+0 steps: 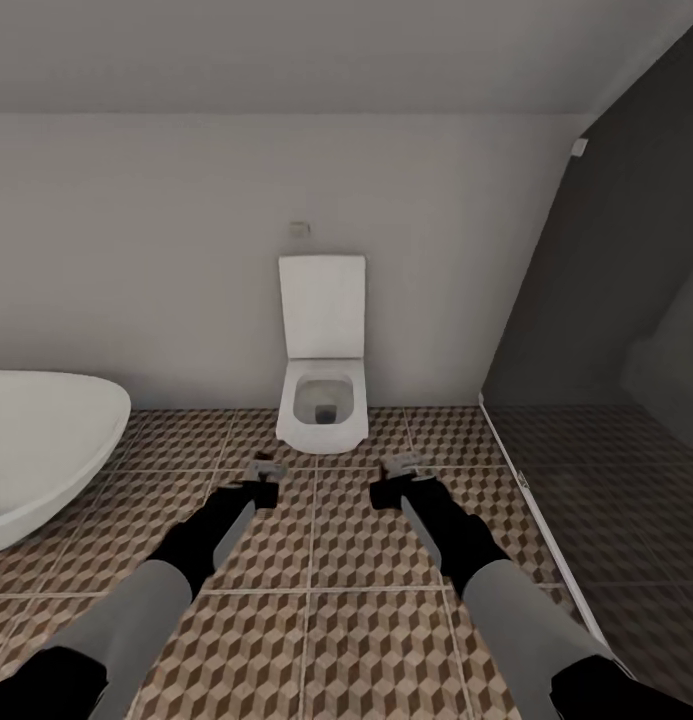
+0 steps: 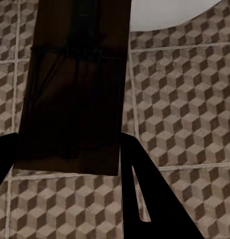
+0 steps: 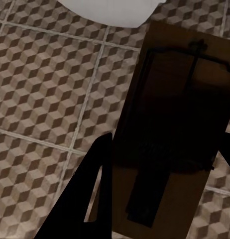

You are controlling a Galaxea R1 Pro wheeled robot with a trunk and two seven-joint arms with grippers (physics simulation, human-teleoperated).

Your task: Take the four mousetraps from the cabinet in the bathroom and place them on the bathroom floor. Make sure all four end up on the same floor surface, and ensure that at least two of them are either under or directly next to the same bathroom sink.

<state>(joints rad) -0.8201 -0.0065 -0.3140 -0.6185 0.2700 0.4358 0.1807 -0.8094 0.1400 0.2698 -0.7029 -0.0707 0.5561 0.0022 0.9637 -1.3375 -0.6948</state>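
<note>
Both arms reach forward, low over the bathroom floor with its cube-pattern tiles. My left gripper is shut on a mousetrap, a flat board with dark wire that looks dark brown in shadow between the fingers. A second mousetrap is held the same way by my right gripper, shut across the board, with one finger beside it. Both traps hang above the tiles. The cabinet and the bathroom sink are out of view.
A white toilet with its lid up stands against the back wall, just beyond both grippers. A rounded white bathtub is at the left. A dark glass shower partition and its floor rail close off the right side.
</note>
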